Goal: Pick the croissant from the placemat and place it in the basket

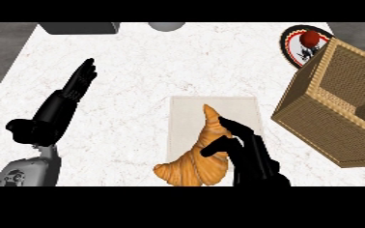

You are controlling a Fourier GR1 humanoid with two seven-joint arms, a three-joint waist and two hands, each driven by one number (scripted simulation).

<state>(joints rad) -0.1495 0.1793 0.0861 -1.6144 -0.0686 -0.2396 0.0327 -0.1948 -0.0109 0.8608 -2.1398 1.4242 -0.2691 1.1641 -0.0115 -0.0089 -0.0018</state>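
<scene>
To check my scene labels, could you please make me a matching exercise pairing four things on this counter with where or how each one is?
Things:
1 croissant
2 basket
3 left hand
4 plate

Places or states:
A woven, at the view's right edge
B open, resting at the left
C far right corner, bearing a red object
D over the placemat, right hand curled round it

Pairs: 1-D; 2-A; 3-B; 4-C
</scene>
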